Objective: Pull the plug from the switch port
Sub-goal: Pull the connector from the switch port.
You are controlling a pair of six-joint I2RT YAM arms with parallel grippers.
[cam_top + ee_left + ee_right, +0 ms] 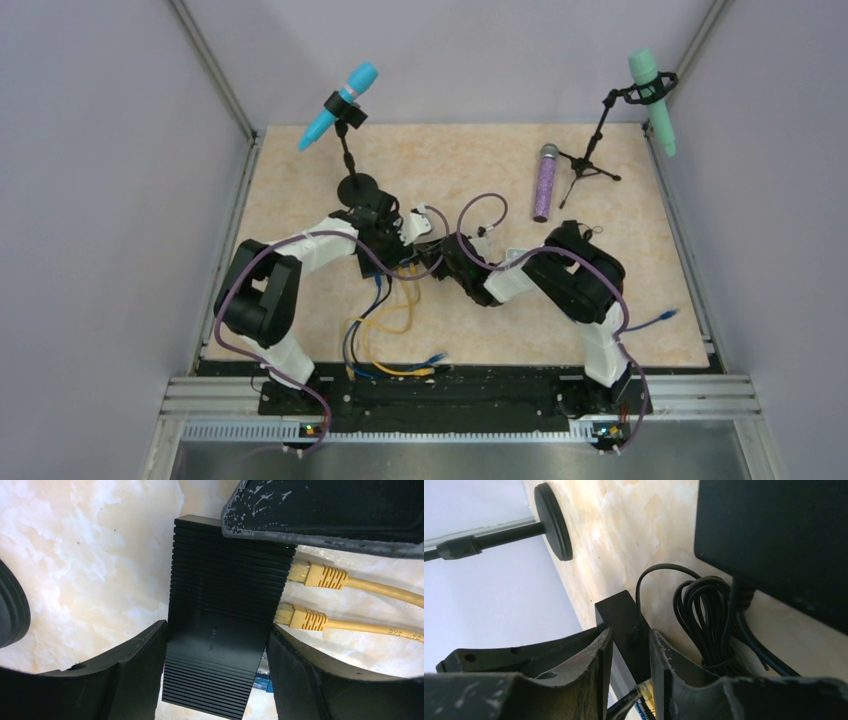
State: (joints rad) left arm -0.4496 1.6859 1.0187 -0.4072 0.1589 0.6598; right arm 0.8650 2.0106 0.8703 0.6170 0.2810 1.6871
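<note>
Left fingers (125, 680) clamped across switch (220, 610), yellow plugs (306, 618) plain only from that wrist, right fingers (574, 670) flanking its end, grip unclear

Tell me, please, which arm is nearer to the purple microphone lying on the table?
Right. The right arm bends just on the near side of the purple microphone; the left arm lies well to its left, with the left gripper at the switch.
</note>
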